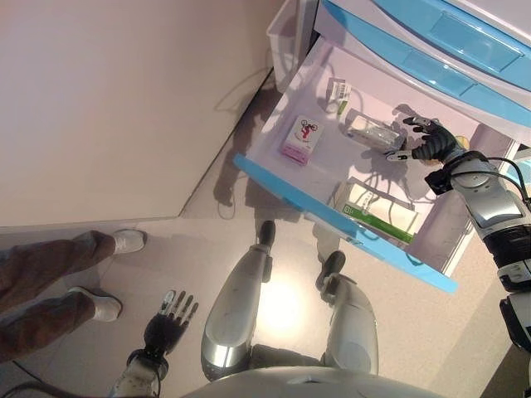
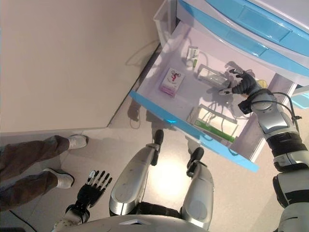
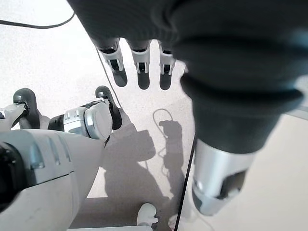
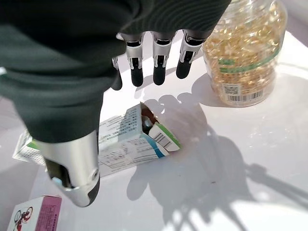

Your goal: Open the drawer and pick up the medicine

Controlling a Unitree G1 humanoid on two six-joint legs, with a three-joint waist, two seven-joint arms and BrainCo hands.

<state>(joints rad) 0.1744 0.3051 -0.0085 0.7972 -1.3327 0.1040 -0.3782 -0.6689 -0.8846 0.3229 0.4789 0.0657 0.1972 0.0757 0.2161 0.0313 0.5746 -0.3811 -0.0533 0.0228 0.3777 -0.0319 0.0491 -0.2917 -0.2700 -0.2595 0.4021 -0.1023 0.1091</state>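
The lower drawer point(image 1: 325, 168) stands pulled out, with a blue front edge. In it lie a pink box point(image 1: 300, 138), a small white and green box point(image 1: 338, 91), a white carton with an open end point(image 4: 130, 139), a long green and white box point(image 1: 380, 212) and a clear bottle of yellow capsules point(image 4: 245, 53). My right hand point(image 1: 427, 143) hovers open just above the white carton point(image 1: 369, 129), next to the bottle, its fingers point(image 4: 159, 62) straight and holding nothing. My left hand point(image 1: 170, 319) hangs open at my side, fingers point(image 3: 139, 62) straight.
Closed drawers with blue fronts point(image 1: 431, 50) sit above the open one. A white wall panel point(image 1: 124, 99) stands at the left. A person's legs and white shoes point(image 1: 50, 282) are on the floor at the left.
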